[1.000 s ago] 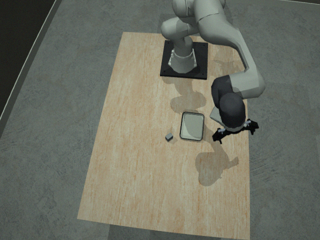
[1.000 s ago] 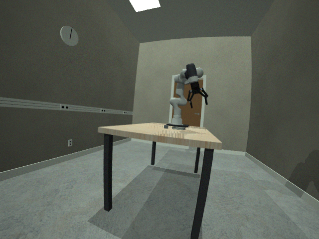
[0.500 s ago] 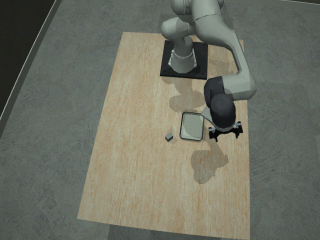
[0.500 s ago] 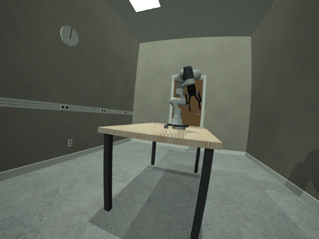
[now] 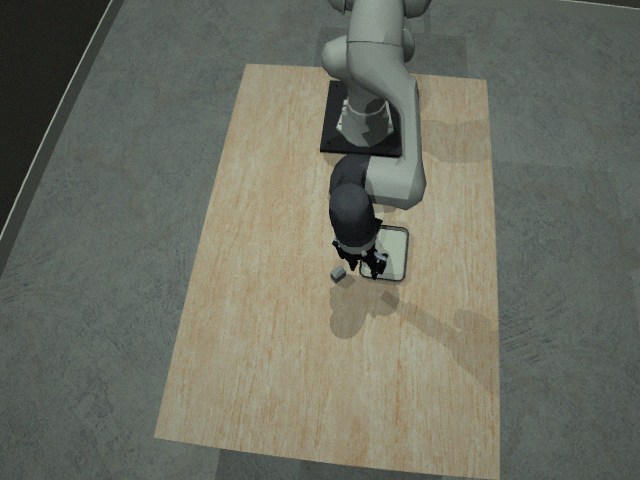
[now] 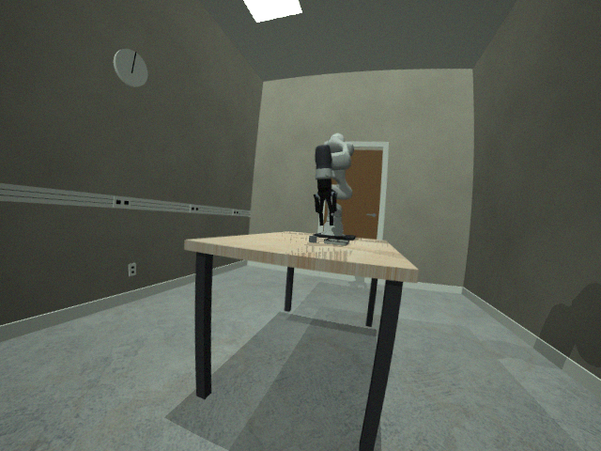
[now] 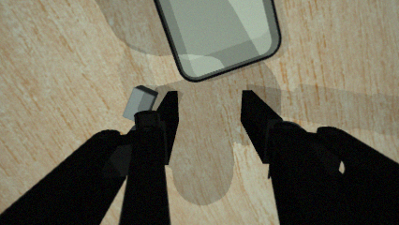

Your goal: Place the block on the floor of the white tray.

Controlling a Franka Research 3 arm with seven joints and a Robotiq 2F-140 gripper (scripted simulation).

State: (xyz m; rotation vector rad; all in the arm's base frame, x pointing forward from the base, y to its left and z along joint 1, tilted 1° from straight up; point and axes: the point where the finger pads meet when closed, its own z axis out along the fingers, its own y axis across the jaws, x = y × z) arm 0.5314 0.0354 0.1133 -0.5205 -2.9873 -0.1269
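Note:
A small grey block lies on the wooden table just left of the white tray, which has a dark rim. My gripper hangs above the table just beside the tray's near left corner, a little off the surface in the side view. In the wrist view the fingers stand partly apart with only bare table between them. The block lies outside the left finger, and the tray is ahead of the fingertips. The tray's floor holds nothing.
The arm's black base plate sits at the far end of the table. The arm's links reach over the tray's far side. The table edges are far from the block and tray.

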